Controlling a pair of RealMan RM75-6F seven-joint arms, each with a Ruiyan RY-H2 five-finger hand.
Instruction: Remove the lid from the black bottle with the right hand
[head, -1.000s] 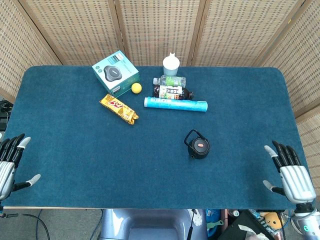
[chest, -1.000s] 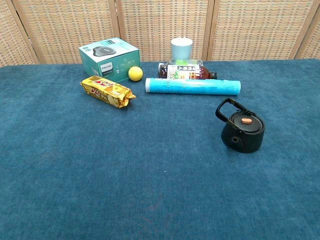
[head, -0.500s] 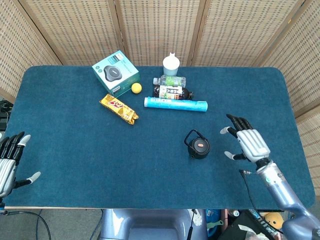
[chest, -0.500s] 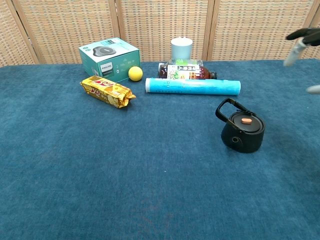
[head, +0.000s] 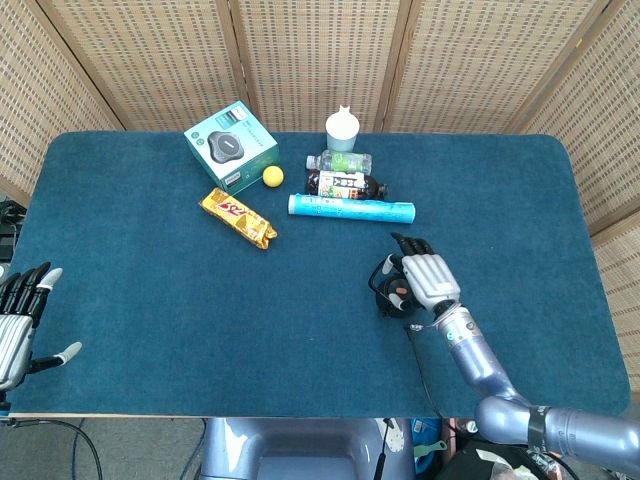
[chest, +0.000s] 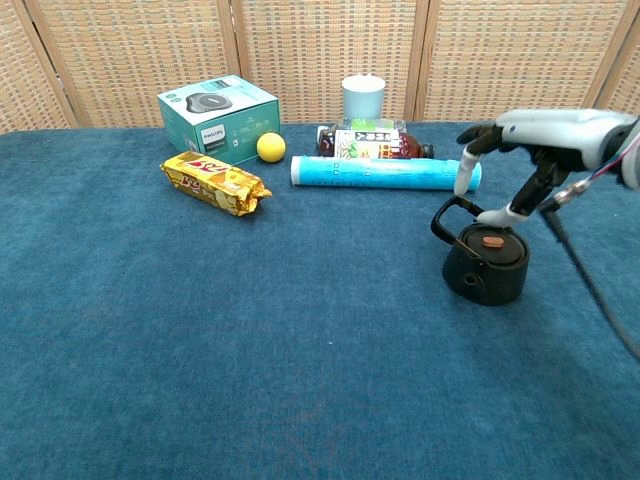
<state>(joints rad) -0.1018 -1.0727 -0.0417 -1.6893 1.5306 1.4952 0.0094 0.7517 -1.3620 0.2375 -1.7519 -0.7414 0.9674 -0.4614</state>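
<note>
The black bottle (head: 386, 293) (chest: 484, 272) stands low and round, right of the table's middle. Its black lid (chest: 490, 247) carries an orange button, and a loop handle (chest: 448, 215) rises at the lid's left. My right hand (head: 425, 279) (chest: 545, 133) hovers just above and to the right of the lid, fingers half curled and holding nothing. Its thumb tip (chest: 494, 215) hangs close over the lid's rim; I cannot tell whether it touches. In the head view the hand hides the bottle's right side. My left hand (head: 20, 322) hovers open at the table's front left edge.
Along the back stand a teal box (head: 231, 146), a yellow ball (head: 272, 176), a yellow snack packet (head: 237, 217), a light blue tube (head: 351, 209) lying flat, a dark drink bottle (head: 345, 184) and a white cup (head: 342, 128). Wicker screens close off the far side.
My right hand has swept from the table's front right edge leftward to just over the black bottle's lid. The bottle and the left hand have stayed put.
</note>
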